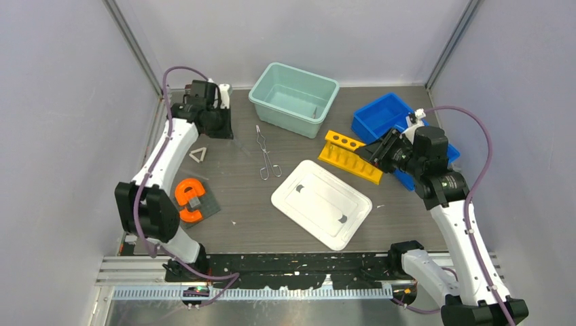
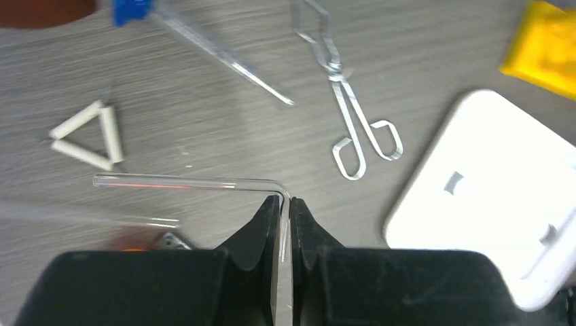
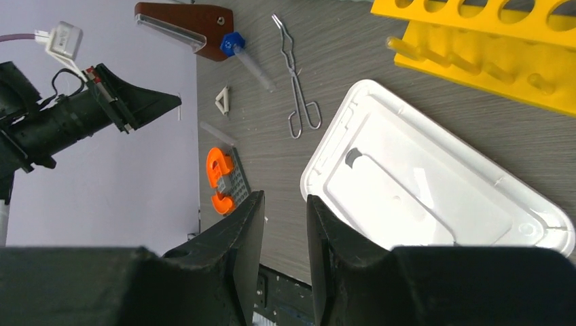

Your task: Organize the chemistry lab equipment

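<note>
One gray table (image 1: 251,204), flat, with a wood-grain look. One white lid (image 1: 321,203) in the middle, smooth plastic, flat, with round corners. One teal tub (image 1: 293,98) past the lid's far side, deep and boxy. One blue bin (image 1: 384,112) far and right of the lid, partly hidden by the right arm. One yellow rack (image 1: 350,156) just past the lid's far right edge, long, with a row of round holes.

Right gripper (image 3: 285,204) up by the lid's far right side, two black fingers apart, nothing between them. Left gripper (image 2: 285,204) far to the lid's left, two black fingers squeezed tight on a glass rod (image 2: 183,182), thin, clear, bent at one end.

One pair of wire tongs (image 1: 266,153) flat on the table just left of the lid, slim, shiny silver, two loop handles. One white triangle (image 1: 198,155) farther left, three little stick sides. One blue knob (image 2: 132,10) on a clear pointy tube, farther left too.
</note>
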`<action>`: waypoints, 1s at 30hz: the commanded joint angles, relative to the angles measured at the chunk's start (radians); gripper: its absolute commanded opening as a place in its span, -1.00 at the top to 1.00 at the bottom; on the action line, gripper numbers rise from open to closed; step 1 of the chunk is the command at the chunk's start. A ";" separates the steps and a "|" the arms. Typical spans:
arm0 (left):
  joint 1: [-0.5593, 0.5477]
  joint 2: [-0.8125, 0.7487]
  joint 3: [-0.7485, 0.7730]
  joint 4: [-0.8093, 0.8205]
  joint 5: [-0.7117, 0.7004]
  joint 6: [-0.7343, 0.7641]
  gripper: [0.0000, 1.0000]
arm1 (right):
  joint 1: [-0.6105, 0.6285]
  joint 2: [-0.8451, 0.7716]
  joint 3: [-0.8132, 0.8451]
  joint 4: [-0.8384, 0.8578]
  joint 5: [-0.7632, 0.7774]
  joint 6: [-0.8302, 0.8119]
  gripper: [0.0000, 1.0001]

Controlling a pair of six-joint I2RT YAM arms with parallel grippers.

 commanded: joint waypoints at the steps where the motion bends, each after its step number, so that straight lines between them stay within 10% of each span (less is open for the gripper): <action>1: -0.084 -0.107 -0.040 -0.010 0.162 0.057 1.00 | 0.006 0.034 -0.018 0.083 -0.096 0.058 0.28; 17: -0.556 -0.288 -0.229 0.071 0.208 0.131 1.00 | 0.204 0.253 -0.087 0.340 -0.157 0.256 0.07; 30: -0.641 -0.350 -0.302 0.115 0.234 0.199 1.00 | 0.475 0.518 -0.054 0.555 -0.077 0.463 -0.05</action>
